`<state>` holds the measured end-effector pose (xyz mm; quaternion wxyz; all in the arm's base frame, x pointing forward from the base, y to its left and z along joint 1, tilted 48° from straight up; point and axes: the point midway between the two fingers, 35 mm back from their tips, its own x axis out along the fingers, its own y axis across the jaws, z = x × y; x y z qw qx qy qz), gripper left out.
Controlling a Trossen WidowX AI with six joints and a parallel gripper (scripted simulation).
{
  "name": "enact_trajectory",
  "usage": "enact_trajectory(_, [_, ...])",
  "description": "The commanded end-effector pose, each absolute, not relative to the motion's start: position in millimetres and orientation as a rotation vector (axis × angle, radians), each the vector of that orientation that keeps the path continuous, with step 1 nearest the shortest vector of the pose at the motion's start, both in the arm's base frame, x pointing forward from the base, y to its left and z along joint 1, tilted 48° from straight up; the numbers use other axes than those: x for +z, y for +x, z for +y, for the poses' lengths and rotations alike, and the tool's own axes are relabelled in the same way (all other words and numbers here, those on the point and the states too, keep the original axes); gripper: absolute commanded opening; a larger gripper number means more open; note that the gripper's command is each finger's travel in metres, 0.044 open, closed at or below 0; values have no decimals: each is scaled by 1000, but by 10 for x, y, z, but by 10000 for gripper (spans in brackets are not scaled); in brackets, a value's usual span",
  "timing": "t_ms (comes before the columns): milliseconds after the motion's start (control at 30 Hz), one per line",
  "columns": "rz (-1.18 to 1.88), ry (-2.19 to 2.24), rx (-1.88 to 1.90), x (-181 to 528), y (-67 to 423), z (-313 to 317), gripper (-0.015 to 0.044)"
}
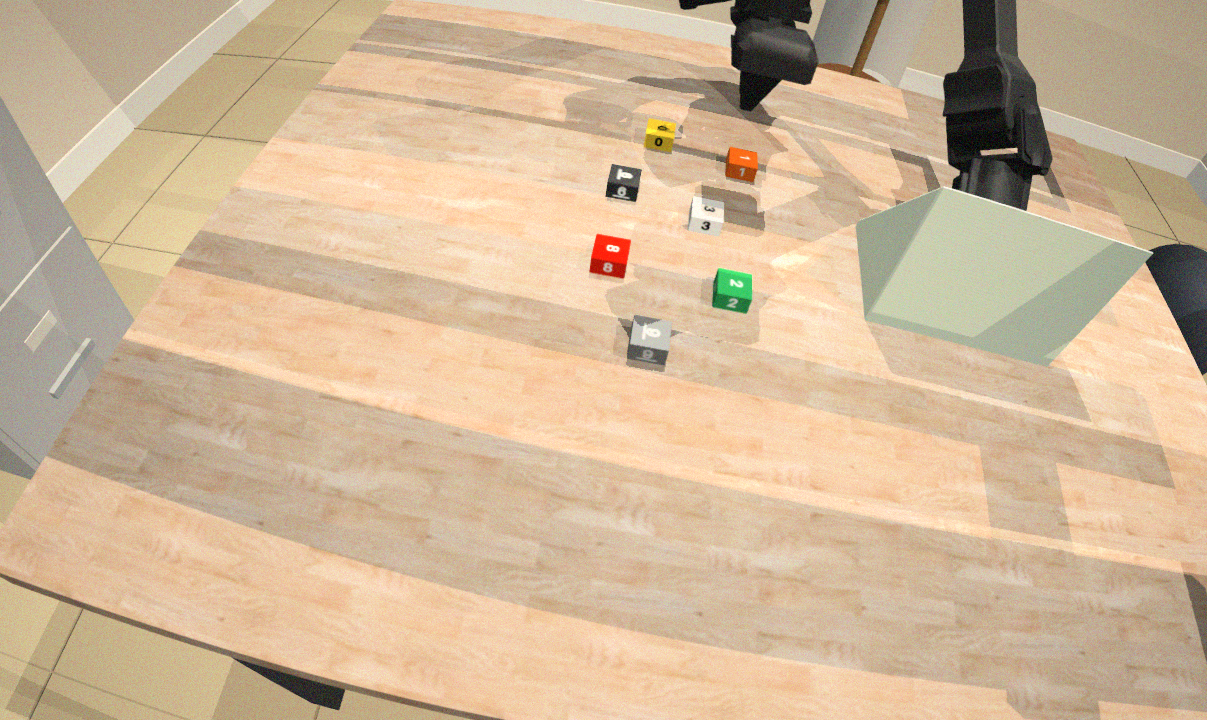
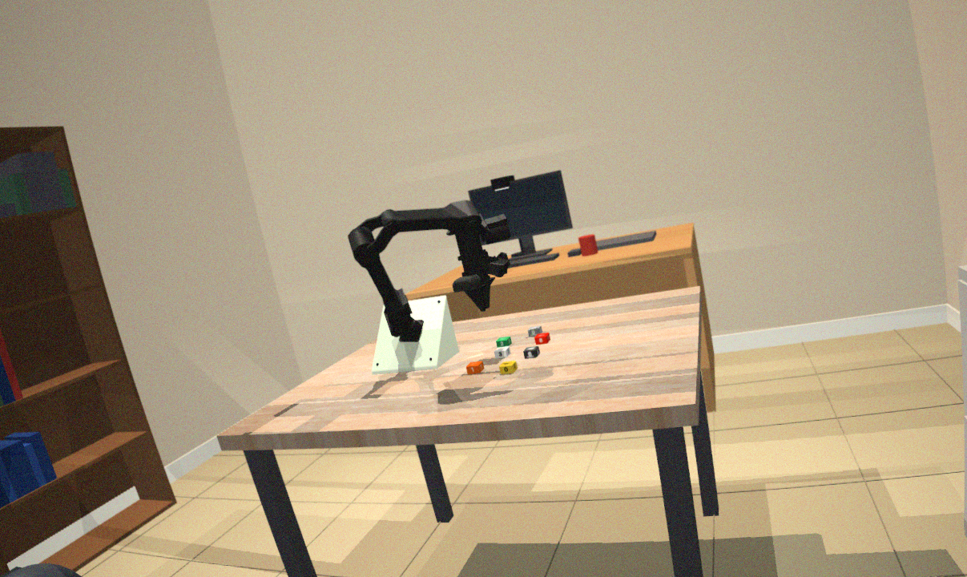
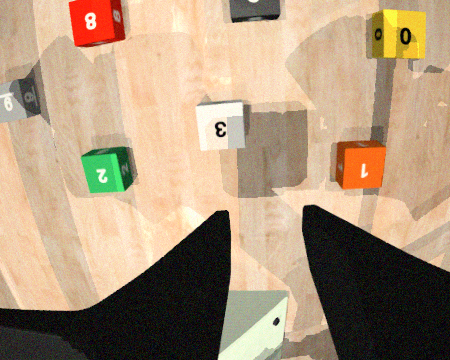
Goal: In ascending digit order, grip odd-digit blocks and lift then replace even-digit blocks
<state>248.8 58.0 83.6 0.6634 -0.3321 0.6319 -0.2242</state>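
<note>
Seven small digit blocks sit on the wooden table (image 1: 410,465): yellow 0 (image 1: 660,135) (image 3: 400,34), orange 1 (image 1: 741,163) (image 3: 361,164), green 2 (image 1: 731,290) (image 3: 105,170), white 3 (image 1: 705,215) (image 3: 220,126), black 6 (image 1: 623,181), red 8 (image 1: 609,256) (image 3: 95,19) and grey 9 (image 1: 649,340) (image 3: 12,102). My gripper (image 1: 750,105) (image 2: 483,304) (image 3: 265,220) hangs high above the table, behind the orange 1 block. Its fingers are drawn close with a narrow gap, and nothing is between them.
The arm's pale green base mount (image 1: 974,268) (image 2: 414,344) stands at the right of the blocks. A second desk with a monitor (image 2: 522,204) is behind the table. A grey drawer cabinet (image 1: 16,295) stands off the left edge.
</note>
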Motion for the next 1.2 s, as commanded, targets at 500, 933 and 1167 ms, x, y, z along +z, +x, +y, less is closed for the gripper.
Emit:
enact_trajectory(500, [1428, -757, -519, -453, 2277, 1106, 225])
enact_trajectory(933, [1427, -759, -523, -756, 2300, 747, 400])
enact_trajectory(1167, [1426, -759, -523, -833, 2313, 666, 400])
